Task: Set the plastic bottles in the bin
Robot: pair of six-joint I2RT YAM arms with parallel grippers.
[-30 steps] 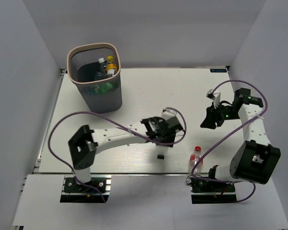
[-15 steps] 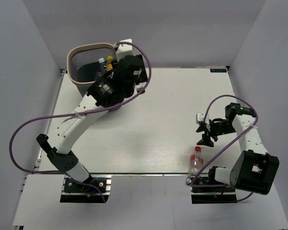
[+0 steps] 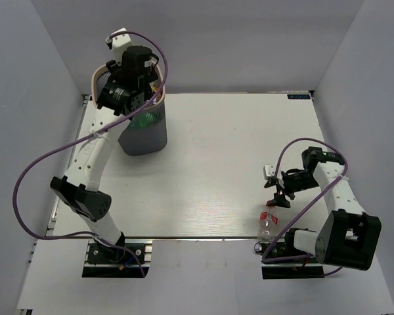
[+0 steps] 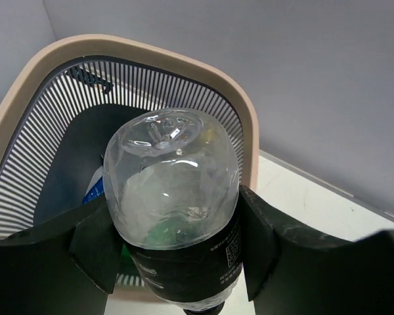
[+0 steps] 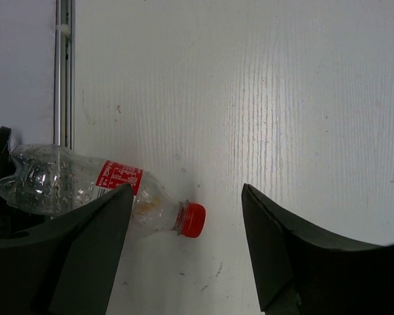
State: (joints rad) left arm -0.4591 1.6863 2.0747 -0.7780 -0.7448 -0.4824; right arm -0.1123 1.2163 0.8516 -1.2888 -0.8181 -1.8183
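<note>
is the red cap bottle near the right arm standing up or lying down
Lying on its side: the right wrist view shows the red-capped bottle stretched flat along the table, cap pointing sideways.

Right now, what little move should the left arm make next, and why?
Probably just open the left gripper. It holds a clear bottle with its cap pointing down at the bin, whose open mouth appears to lie right beneath, so letting go should drop the bottle inside.
</note>
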